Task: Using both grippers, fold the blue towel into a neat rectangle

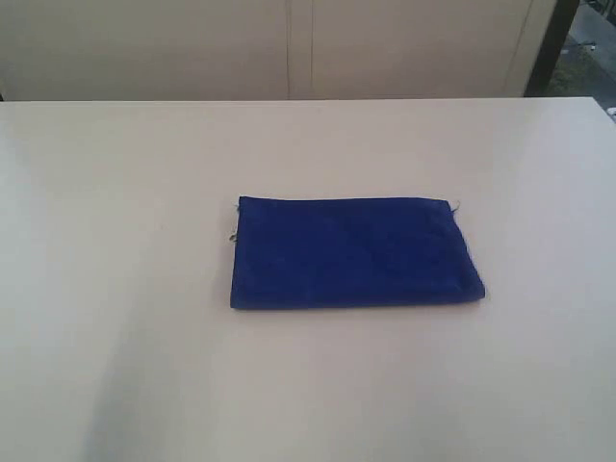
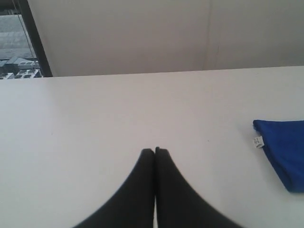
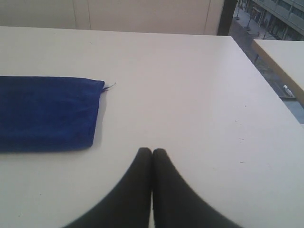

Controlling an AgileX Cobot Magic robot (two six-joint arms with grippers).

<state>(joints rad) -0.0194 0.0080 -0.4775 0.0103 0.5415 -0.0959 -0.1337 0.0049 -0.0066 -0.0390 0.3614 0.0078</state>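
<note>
- The blue towel (image 1: 354,252) lies flat on the pale table (image 1: 135,308), a little right of the middle of the exterior view, folded into a compact rectangle with its long sides running across the view.
- Its edges look fairly straight; the near right corner bulges out slightly beyond the far one.
- A small white label (image 2: 258,141) sticks out at the towel's left short edge — the left wrist view shows it at the corner nearest that arm.
- A stray thread (image 3: 109,87) pokes out from the far right corner, seen in the right wrist view.
- The left gripper (image 2: 155,151) is clenched, its two black fingers pressed together tip to tip, with nothing between them; it hangs over bare table, well apart from the towel.
- The right gripper (image 3: 152,151) is likewise clenched on nothing — fingers meeting at the tips, over bare table beside the towel's right short edge and not touching it.
- Neither arm shows in the exterior view.
- A cream panelled wall (image 1: 289,48) runs behind the table's far edge.
</note>
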